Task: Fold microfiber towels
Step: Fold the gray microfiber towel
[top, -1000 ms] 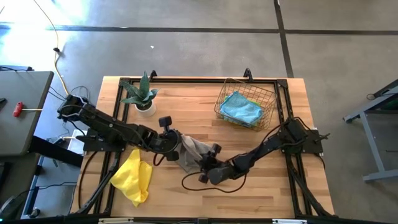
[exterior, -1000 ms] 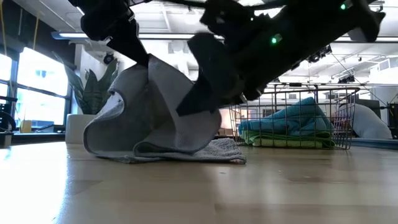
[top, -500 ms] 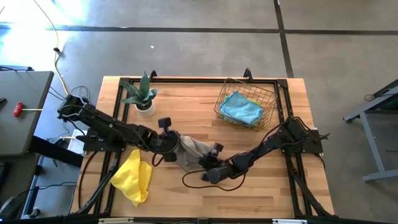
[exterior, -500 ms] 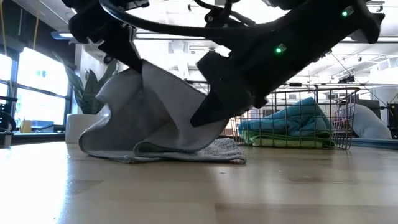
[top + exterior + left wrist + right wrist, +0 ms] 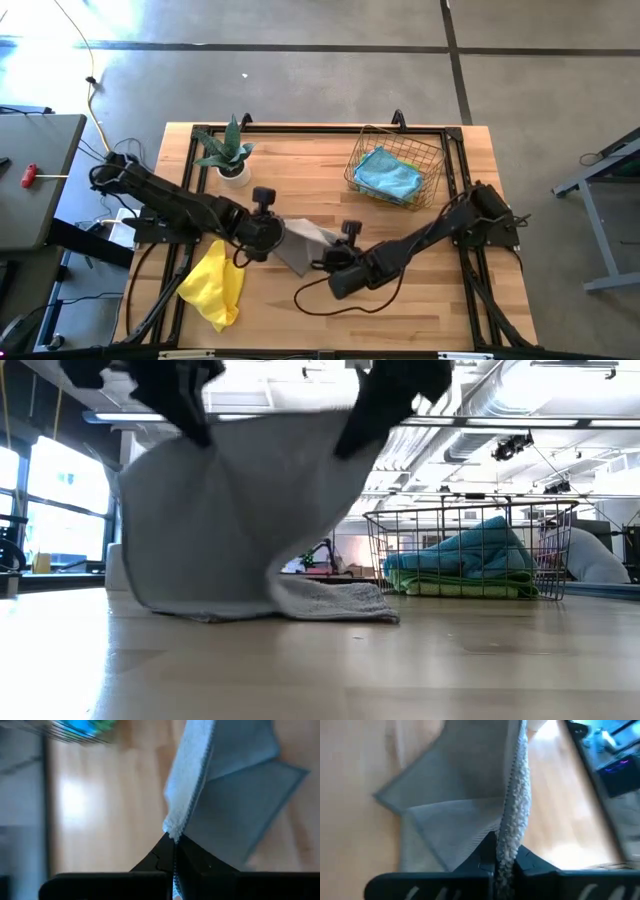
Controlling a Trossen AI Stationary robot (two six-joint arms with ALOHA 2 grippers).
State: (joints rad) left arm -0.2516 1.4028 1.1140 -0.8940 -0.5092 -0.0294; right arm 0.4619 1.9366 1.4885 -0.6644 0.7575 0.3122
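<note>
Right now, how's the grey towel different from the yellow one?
The grey towel is lifted by two corners, pinched by the left gripper and right gripper, its lower end on the table; the yellow towel lies crumpled and untouched. Grey sits mid-table, yellow near the left front. Both are unfolded.

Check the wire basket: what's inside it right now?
The wire basket holds a light blue towel on top, with a lime green towel beneath it. Anything lower in the pile is covered.
</note>
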